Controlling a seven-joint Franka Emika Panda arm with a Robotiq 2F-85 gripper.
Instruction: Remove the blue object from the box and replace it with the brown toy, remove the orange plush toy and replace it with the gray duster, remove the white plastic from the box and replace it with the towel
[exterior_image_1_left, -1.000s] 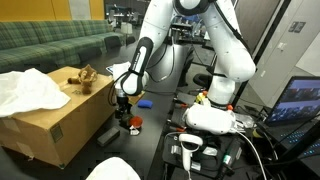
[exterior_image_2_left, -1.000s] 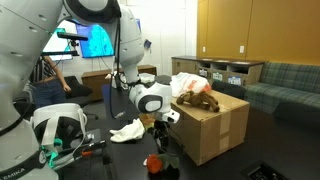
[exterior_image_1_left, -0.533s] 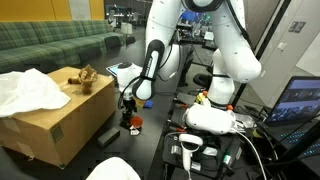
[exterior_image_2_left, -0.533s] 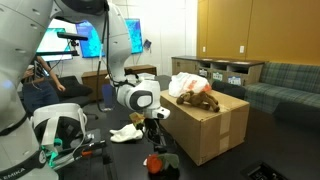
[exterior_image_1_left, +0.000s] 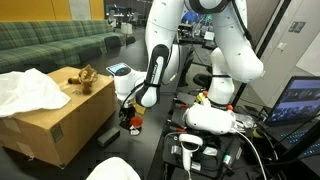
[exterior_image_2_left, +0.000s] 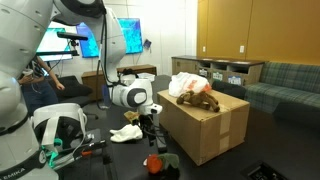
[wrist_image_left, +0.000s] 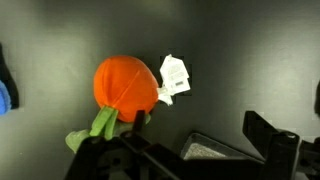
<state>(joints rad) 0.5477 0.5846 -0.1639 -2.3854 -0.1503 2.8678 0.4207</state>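
I am holding my pincer (exterior_image_1_left: 126, 112) open and empty, low over the dark table just beside the large brown cardboard box (exterior_image_1_left: 55, 125); the small round orange plush toy (wrist_image_left: 127, 85), with its green part and white tag, is lying on the table right under it, outside the box; the tan-brown lumpy soft toy (exterior_image_1_left: 86, 77) is sitting on top of the box beside the crumpled white plastic (exterior_image_1_left: 25, 92); a crumpled white towel (exterior_image_2_left: 127, 132) is lying on the table nearby.

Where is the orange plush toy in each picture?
In an exterior view: orange plush toy on the table right of the box.
In an exterior view: orange plush toy at bottom centre, left of the box.
Wrist view: orange plush toy centre-left.
Landmark: the box.
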